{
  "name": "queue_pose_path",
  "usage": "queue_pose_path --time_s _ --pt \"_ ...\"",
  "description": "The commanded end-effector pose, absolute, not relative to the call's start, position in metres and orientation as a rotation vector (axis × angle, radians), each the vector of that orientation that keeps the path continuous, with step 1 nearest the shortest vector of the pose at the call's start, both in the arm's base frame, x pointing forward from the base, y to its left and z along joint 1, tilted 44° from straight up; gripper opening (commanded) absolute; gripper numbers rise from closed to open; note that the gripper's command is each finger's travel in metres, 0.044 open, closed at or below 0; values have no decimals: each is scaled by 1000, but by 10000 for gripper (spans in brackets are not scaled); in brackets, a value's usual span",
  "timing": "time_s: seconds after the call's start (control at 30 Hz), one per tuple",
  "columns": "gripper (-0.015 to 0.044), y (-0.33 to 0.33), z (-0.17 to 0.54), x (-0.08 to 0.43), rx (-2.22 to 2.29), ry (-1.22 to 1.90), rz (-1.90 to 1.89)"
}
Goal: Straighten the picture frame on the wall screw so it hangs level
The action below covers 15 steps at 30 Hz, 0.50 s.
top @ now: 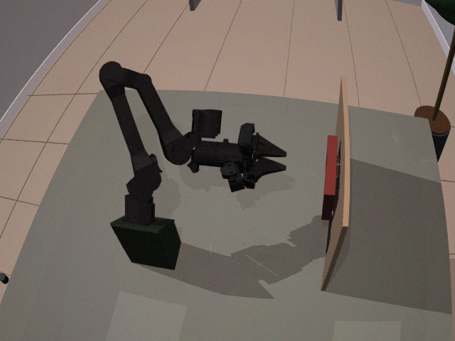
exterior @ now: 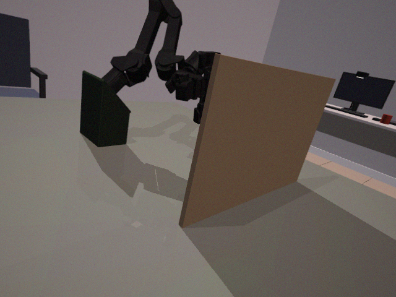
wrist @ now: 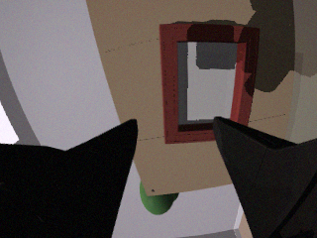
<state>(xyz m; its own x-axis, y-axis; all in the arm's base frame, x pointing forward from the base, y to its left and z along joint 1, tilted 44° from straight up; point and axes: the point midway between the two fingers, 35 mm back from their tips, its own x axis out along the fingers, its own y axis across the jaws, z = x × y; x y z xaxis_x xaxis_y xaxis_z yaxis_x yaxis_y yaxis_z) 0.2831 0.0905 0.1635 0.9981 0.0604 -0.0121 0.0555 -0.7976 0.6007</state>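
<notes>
The red picture frame (top: 330, 165) (wrist: 170, 89) hangs on the front of the upright wooden board (top: 344, 139) (exterior: 262, 127) (wrist: 130, 84). In the wrist view the frame is turned a little against the board's edges and dotted lines: its end lower in the picture lies closer to the board's left edge there. The table side is at the right of that view, so that end appears to be the higher one. My gripper (top: 286, 161) (wrist: 175, 124) is open and empty, a clear gap short of the frame. The screw and notched strip are hidden. In the exterior view the board hides the frame and fingertips.
The arm stands on a dark green wedge base (top: 146, 246) (exterior: 90, 111) on the grey-green table (top: 239, 315) (exterior: 80, 255). A potted plant (top: 434, 117) (wrist: 157, 199) stands beyond the board. A desk with a monitor (exterior: 364, 91) is in the background.
</notes>
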Motion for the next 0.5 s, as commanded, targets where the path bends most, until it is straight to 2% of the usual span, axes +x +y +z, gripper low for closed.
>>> queue_pose_path --time_s 0.0,0.2,0.47 --pt "260 94 168 305 2491 78 19" --pt "260 95 164 356 2491 77 22" --pt "260 95 164 357 2491 77 22"
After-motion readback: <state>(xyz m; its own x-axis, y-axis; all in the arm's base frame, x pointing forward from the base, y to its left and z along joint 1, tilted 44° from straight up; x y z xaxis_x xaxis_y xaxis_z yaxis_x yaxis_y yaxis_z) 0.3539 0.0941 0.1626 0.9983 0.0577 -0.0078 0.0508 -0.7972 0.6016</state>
